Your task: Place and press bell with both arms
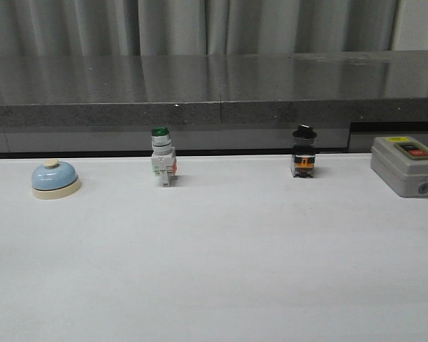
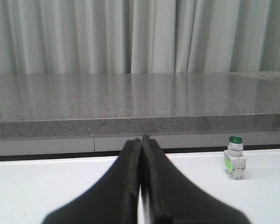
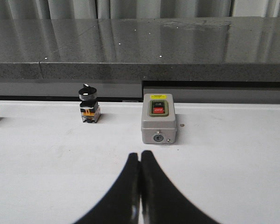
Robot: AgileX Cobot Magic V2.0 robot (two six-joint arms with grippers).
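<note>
The bell (image 1: 55, 178), a light-blue dome with a cream base and cream button, stands upright at the far left of the white table in the front view. Neither arm shows in the front view. The bell is out of both wrist views. My left gripper (image 2: 141, 138) is shut and empty, well above the table and pointing at the grey ledge. My right gripper (image 3: 140, 154) is shut and empty, a short way in front of the grey box.
A green-capped white push-button switch (image 1: 162, 158) stands mid-left; it also shows in the left wrist view (image 2: 235, 157). A black knob switch (image 1: 304, 152) stands mid-right. A grey box with red and black buttons (image 1: 408, 165) sits far right. A raised grey ledge (image 1: 214, 107) runs along the back.
</note>
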